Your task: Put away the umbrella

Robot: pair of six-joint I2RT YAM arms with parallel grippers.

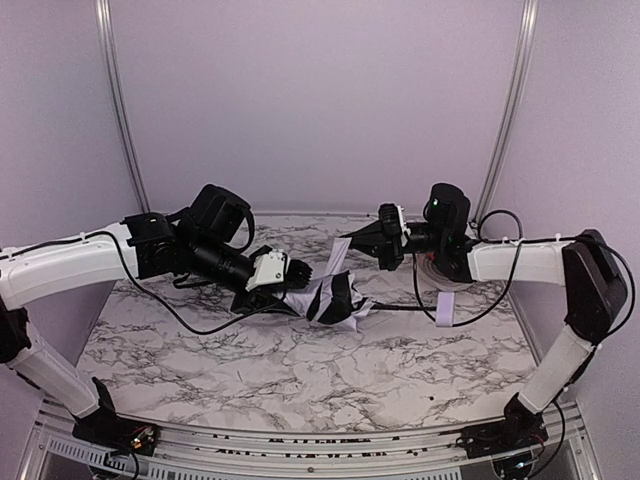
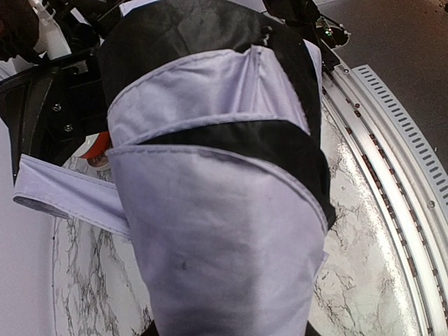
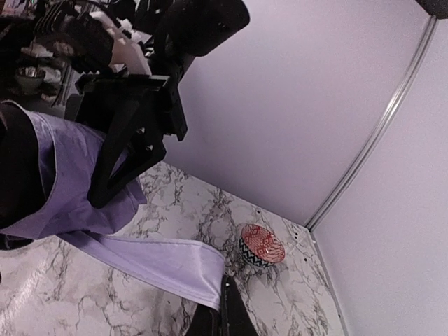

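Note:
The umbrella (image 1: pixel 330 295) is a rolled bundle of pale lavender and black fabric held well above the marble table; its fabric (image 2: pixel 224 231) fills the left wrist view and hides the fingers there. My left gripper (image 1: pixel 303 272) is closed around the bundle's left end. A thin black shaft (image 1: pixel 400 308) runs right to a lavender handle (image 1: pixel 444 305). The umbrella's lavender strap (image 3: pixel 154 259) stretches from the bundle to my right gripper (image 3: pixel 225 301), which is shut on the strap's end. In the top view, that right gripper (image 1: pixel 352 242) sits just behind the bundle.
A small red patterned bowl (image 3: pixel 262 243) stands on the table (image 1: pixel 300 370) near the back right corner, under the right arm. Lavender walls close in the back and both sides. A metal rail (image 2: pixel 392 161) runs along the table's near edge.

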